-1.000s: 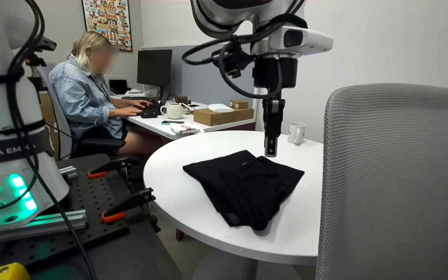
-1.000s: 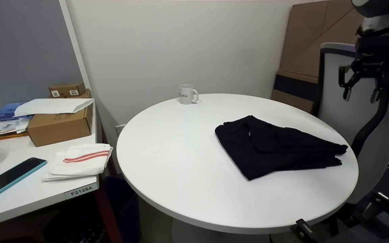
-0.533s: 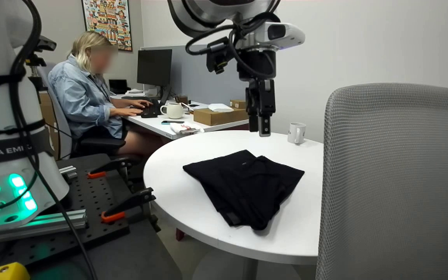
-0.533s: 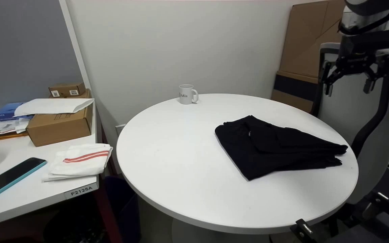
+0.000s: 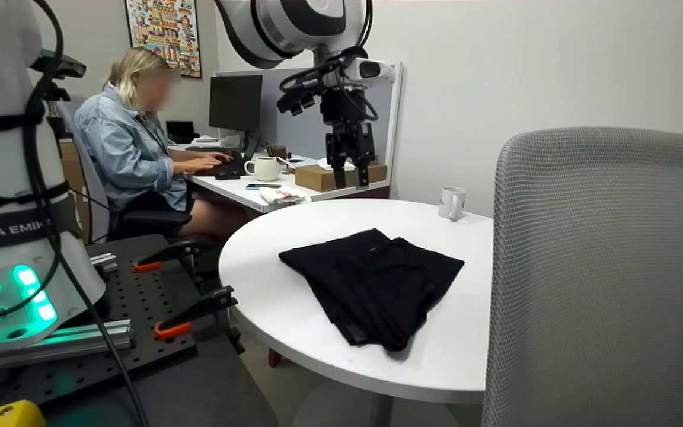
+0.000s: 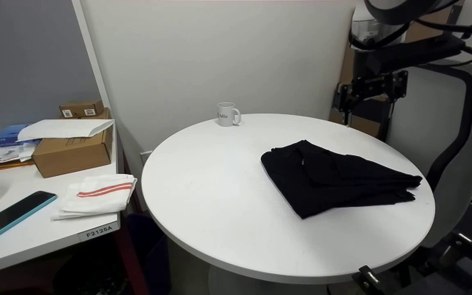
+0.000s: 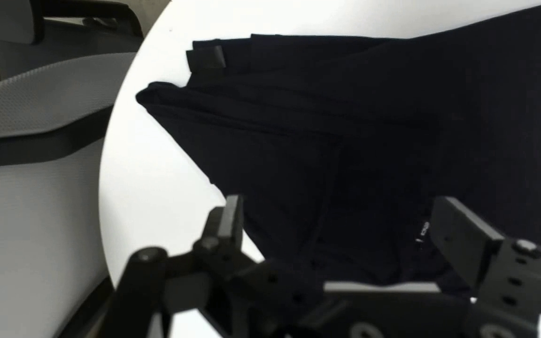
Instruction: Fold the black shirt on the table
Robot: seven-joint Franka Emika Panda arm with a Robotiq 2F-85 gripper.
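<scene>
The black shirt (image 5: 377, 284) lies folded over on itself, flat and lightly wrinkled, on the round white table (image 5: 270, 290). In an exterior view, the shirt (image 6: 334, 176) has a straight wide edge on one side and narrows toward the table rim near the chair. My gripper (image 5: 351, 177) hangs in the air above the table, apart from the shirt. It also shows in an exterior view (image 6: 368, 114). In the wrist view, my gripper (image 7: 338, 206) is open with a wide gap and nothing between its fingers; the shirt (image 7: 369, 117) lies below, with a small white mark on it.
A white mug (image 6: 225, 114) stands near the table's rim by the wall. A grey mesh chair (image 5: 602, 267) stands close against the table. A desk with cardboard boxes (image 6: 72, 151), a folded towel (image 6: 96, 194) and a phone (image 6: 14, 213) is beside it. A person (image 5: 128, 142) sits at that desk.
My gripper has moved left in both exterior views, rising in one of them and staying at about the same height in the other. It stays open. The shirt has not moved.
</scene>
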